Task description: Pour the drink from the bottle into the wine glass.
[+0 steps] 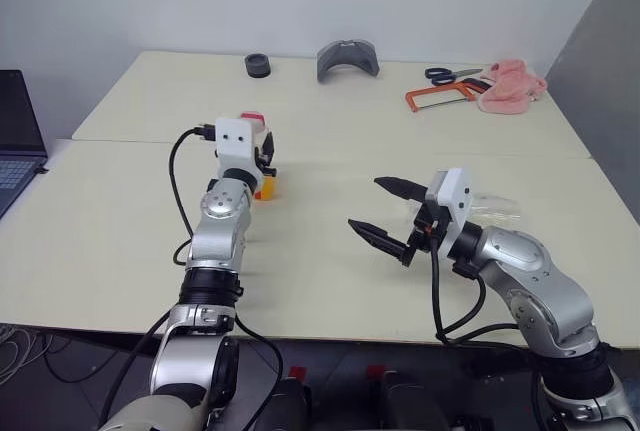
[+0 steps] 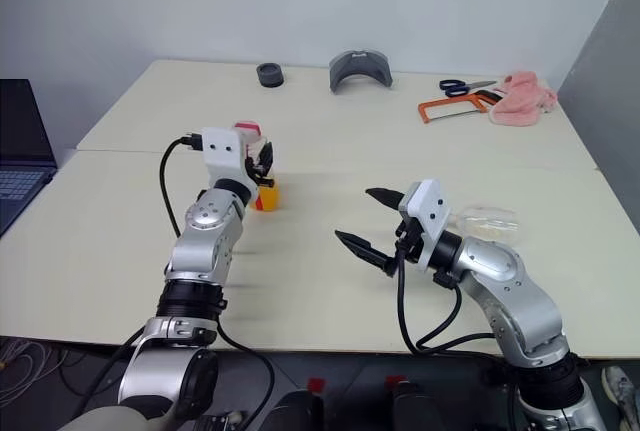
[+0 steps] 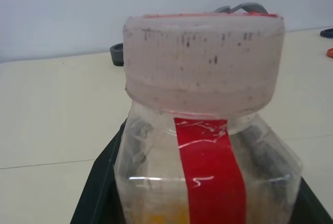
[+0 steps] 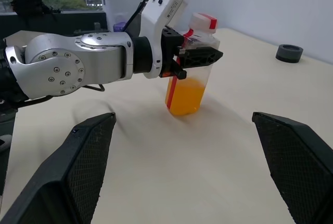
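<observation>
The bottle (image 4: 191, 73) stands upright on the cream table (image 1: 330, 281), clear plastic with a red strip and a pale cap. The orange drink (image 4: 185, 97) fills its lower part. My left gripper (image 4: 200, 57) is shut on the bottle's upper body, a black finger on each side, as the left wrist view shows around the bottle (image 3: 208, 146). My right gripper (image 1: 365, 203) hovers open and empty over the table's near right part, well apart from the bottle. A clear glass shape, apparently the wine glass (image 2: 487, 219), shows behind my right wrist, partly hidden.
At the table's far edge sit a black ring (image 1: 258, 65) and a grey curved piece (image 1: 348, 58). Blue-handled scissors (image 1: 445, 75), an orange hacksaw (image 1: 440, 98) and a pink cloth (image 1: 512, 84) lie at the far right. A laptop (image 1: 15, 131) is at the left.
</observation>
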Controlling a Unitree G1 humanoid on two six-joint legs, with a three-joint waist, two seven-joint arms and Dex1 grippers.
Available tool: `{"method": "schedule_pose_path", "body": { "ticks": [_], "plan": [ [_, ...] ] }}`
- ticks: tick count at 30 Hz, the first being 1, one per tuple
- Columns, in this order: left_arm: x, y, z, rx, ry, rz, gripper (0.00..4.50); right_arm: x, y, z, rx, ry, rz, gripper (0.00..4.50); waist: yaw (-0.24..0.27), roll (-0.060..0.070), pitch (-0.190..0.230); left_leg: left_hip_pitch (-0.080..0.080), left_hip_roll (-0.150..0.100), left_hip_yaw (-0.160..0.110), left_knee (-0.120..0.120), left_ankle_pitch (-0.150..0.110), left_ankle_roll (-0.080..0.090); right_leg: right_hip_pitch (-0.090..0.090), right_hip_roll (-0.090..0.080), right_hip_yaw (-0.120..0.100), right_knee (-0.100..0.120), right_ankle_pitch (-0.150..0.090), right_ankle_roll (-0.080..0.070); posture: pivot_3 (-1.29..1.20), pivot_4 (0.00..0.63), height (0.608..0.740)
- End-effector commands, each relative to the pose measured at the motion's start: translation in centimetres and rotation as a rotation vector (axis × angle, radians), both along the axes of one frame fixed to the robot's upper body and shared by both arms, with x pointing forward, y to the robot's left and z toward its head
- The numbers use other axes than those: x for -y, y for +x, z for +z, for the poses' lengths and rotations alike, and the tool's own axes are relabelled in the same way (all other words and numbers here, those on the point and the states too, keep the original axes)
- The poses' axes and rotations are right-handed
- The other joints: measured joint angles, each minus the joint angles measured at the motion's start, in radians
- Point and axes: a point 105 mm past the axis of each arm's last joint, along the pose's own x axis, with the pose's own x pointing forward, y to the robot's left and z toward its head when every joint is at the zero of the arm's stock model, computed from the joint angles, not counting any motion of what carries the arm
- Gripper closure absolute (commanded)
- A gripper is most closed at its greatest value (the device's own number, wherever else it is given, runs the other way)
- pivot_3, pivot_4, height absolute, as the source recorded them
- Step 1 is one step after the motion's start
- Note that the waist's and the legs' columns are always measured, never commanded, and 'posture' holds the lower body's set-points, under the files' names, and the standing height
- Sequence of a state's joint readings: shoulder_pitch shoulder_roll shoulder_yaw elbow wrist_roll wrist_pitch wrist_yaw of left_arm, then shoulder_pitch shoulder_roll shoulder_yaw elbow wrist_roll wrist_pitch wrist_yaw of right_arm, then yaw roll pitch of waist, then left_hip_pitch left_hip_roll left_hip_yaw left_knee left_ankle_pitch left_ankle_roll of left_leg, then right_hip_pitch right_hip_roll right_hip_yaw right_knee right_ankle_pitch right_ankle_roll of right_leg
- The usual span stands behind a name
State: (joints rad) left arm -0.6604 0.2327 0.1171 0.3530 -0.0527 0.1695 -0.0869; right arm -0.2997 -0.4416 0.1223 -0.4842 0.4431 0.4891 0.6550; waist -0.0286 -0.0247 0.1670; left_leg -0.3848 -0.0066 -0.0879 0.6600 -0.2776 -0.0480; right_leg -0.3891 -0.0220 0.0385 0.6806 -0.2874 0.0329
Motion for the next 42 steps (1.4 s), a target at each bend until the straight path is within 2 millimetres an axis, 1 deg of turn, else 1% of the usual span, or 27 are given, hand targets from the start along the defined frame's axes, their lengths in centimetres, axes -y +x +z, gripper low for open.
{"method": "schedule_pose_path", "body": {
  "ticks": [1,5,9,13,16,18,20,23,25,26,28,30,33,36,42],
  "plan": [
    [0.0,-0.5,2.2,0.083,-0.014,-0.013,2.7,-0.2,-0.5,0.9,0.041,0.002,0.023,0.0,0.0,0.0,0.0,0.0,0.0,0.0,0.0,0.0,0.0,0.0,0.0,0.0,0.0,0.0,0.0,0.0,0.15,0.74],
    [0.6,-0.9,2.5,0.11,-0.03,-0.091,2.7,-0.2,-0.4,1.1,0.055,-0.001,0.019,0.0,0.0,0.0,0.0,0.0,0.0,0.0,0.0,0.0,0.0,0.0,0.0,0.0,0.0,0.0,0.0,0.0,0.15,0.74],
    [1.7,-1.6,2.8,0.124,-0.046,-0.231,2.7,0.1,-0.3,1.3,0.073,-0.002,0.002,0.0,0.0,0.0,0.0,0.0,0.0,0.0,0.0,0.0,0.0,0.0,0.0,0.0,0.0,0.0,0.0,0.0,0.15,0.74],
    [2.6,-2.4,2.5,0.13,-0.04,-0.357,2.73,0.2,-0.1,1.4,0.096,-0.005,-0.018,0.0,0.0,0.0,0.0,0.0,0.0,0.0,0.0,0.0,0.0,0.0,0.0,0.0,0.0,0.0,0.0,0.0,0.15,0.74],
    [4.8,-3.4,2.6,0.139,-0.074,-0.532,2.73,0.2,-0.2,1.5,0.127,-0.017,-0.021,0.0,0.0,0.0,0.0,0.0,0.0,0.0,0.0,0.0,0.0,0.0,0.0,0.0,0.0,0.0,0.0,0.0,0.15,0.74],
    [6.8,-4.3,2.6,0.137,-0.078,-0.678,2.73,0.4,-0.2,1.7,0.154,-0.032,-0.032,0.0,0.0,0.0,0.0,-0.001,0.0,0.0,0.0,0.0,0.0,0.0,0.0,0.0,0.0,0.0,0.0,0.0,0.15,0.74],
    [8.1,-5.0,2.7,0.135,-0.082,-0.78,2.74,0.5,-0.2,1.8,0.166,-0.04,-0.036,0.0,0.0,0.0,0.0,-0.001,0.0,0.0,0.0,0.0,0.0,0.0,0.0,0.0,0.0,0.0,0.0,0.0,0.15,0.74],
    [9.3,-5.8,2.7,0.133,-0.087,-0.881,2.74,0.8,-0.4,2.1,0.164,-0.038,-0.031,0.0,0.0,0.001,0.0,-0.001,0.0,0.0,0.0,0.0,0.0,0.0,0.0,0.0,0.0,0.0,0.0,0.0,0.15,0.74],
    [12.1,-7.4,2.7,0.113,-0.096,-1.107,2.74,1.7,-1.1,3.4,0.119,-0.013,-0.024,0.0,0.0,0.002,0.002,-0.001,0.0,0.0,0.0,0.0,0.0,0.0,0.0,0.0,0.0,0.0,0.0,0.0,0.15,0.74],
    [13.2,-8.0,2.7,0.103,-0.089,-1.196,2.74,2.0,-1.4,4.0,0.1,-0.002,-0.02,0.0,0.0,0.003,0.003,-0.001,0.0,0.0,0.0,0.0,0.0,0.0,0.0,0.0,0.0,0.0,0.0,0.0,0.15,0.74],
    [14.1,-8.6,2.8,0.092,-0.068,-1.289,2.74,2.2,-1.8,4.8,0.077,0.017,-0.018,0.0,0.001,0.002,0.004,-0.001,0.0,0.0,0.001,0.0,0.0,0.0,0.0,0.0,0.0,0.0,0.0,0.0,0.15,0.74],
    [14.8,-8.8,2.9,0.087,-0.049,-1.352,2.76,2.2,-1.7,5.9,0.06,0.062,-0.042,0.0,0.0,0.002,0.004,-0.001,-0.001,0.001,0.001,0.0,0.0,0.0,0.0,0.0,-0.001,0.0,0.0,0.0,0.15,0.74],
    [15.5,-9.1,2.9,0.078,-0.031,-1.424,2.77,1.9,-1.4,6.7,0.043,0.09,-0.076,0.0,-0.007,0.003,0.004,-0.001,0.0,0.001,0.0,0.0,0.001,0.0,0.002,0.0,0.0,0.0,0.0,0.0,0.15,0.74],
    [16.2,-9.4,2.7,0.069,-0.015,-1.48,2.77,1.3,-0.7,6.9,0.043,0.086,-0.11,0.0,-0.008,0.003,0.004,0.0,0.0,0.002,0.0,0.0,0.001,0.0,0.003,0.0,0.0,0.0,0.0,0.0,0.15,0.74],
    [16.6,-9.7,2.1,0.061,0.014,-1.52,2.77,0.6,-0.1,7.0,0.045,0.082,-0.134,0.0,-0.003,0.003,0.005,-0.002,0.0,0.001,0.0,0.0,0.001,-0.001,0.002,0.0,0.0,0.0,0.0,0.0,0.15,0.74]
  ]
}}
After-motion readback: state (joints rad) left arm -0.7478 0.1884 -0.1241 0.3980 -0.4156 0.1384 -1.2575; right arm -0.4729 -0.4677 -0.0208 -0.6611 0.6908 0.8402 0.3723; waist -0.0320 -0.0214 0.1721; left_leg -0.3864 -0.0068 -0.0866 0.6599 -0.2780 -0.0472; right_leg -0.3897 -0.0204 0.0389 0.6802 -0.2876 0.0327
